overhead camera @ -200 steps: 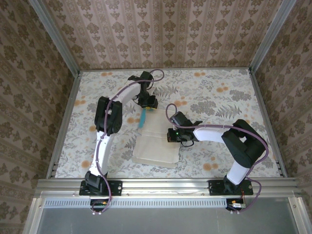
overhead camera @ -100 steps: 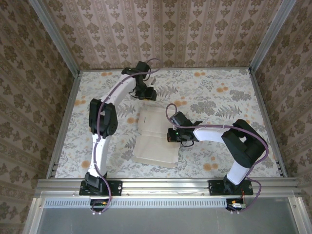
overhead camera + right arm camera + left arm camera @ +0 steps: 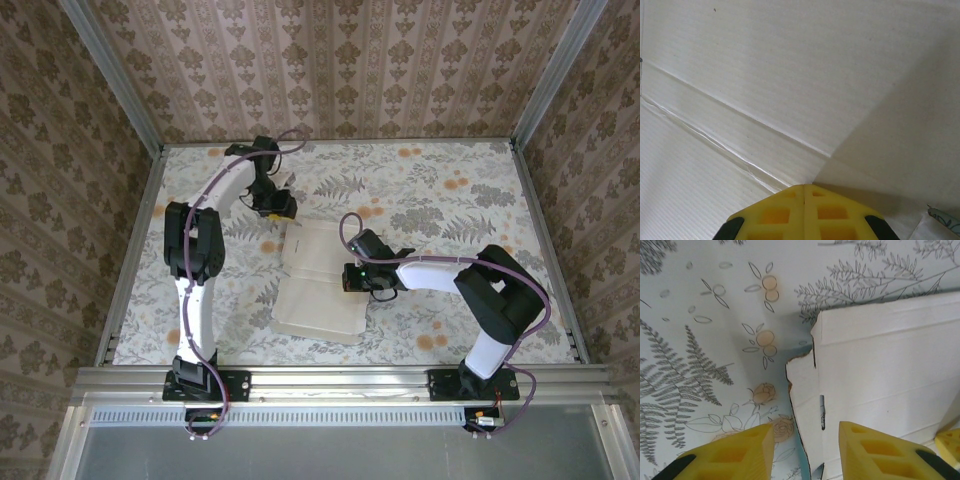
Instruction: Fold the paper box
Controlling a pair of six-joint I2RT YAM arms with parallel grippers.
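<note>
My left gripper (image 3: 280, 212) hangs with its yellow fingers (image 3: 735, 450) apart, holding nothing, over the far left corner of the thin, off-white card paper box (image 3: 318, 280). The box lies flat, inside up, mid-table on the floral cloth (image 3: 450, 200). My right gripper (image 3: 352, 278) is closed, low at the card's right edge; I cannot tell whether it touches.
</note>
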